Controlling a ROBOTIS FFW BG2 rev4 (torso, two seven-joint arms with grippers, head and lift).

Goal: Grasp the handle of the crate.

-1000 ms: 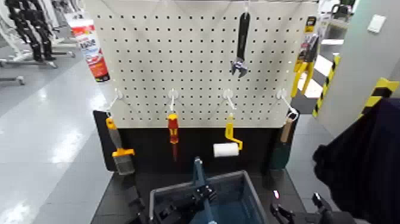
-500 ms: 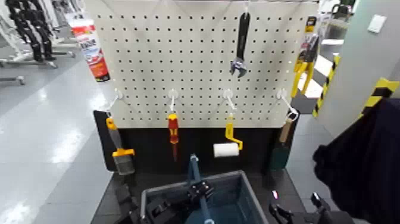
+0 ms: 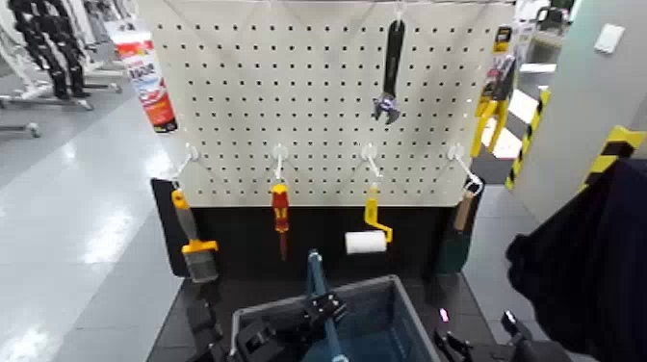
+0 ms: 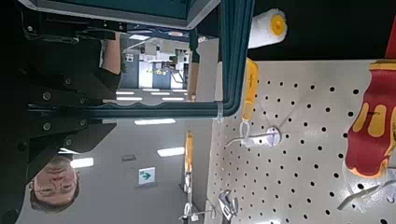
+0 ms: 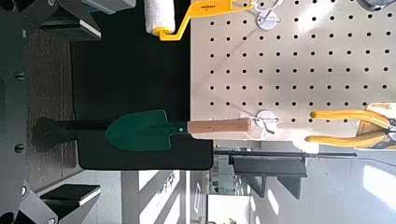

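Observation:
The blue-grey grid-walled crate (image 3: pixel 390 294) sits at the bottom middle of the head view. Its thin handle (image 3: pixel 315 274) stands upright across its middle. My left gripper (image 3: pixel 323 310) is shut on the handle, just above the crate's inside. In the left wrist view the handle (image 4: pixel 233 65) runs out from between my dark fingers (image 4: pixel 56 89), with the crate rim (image 4: pixel 121 7) beside it. My right gripper (image 3: pixel 474 344) hangs open and empty to the right of the crate. Its fingers (image 5: pixel 17 112) face the pegboard.
A white pegboard (image 3: pixel 318 106) stands behind, holding a wrench (image 3: pixel 389 72), yellow pliers (image 3: pixel 493 96), a brush (image 3: pixel 193 245), a red screwdriver (image 3: pixel 279 217), a yellow paint roller (image 3: pixel 369 231) and a green trowel (image 5: pixel 145 131). A dark sleeve (image 3: pixel 587 260) is at the right. A person (image 4: pixel 51 187) shows in the left wrist view.
The crate and its upright handle have shifted a little to the left with my left gripper. The right gripper has barely moved.

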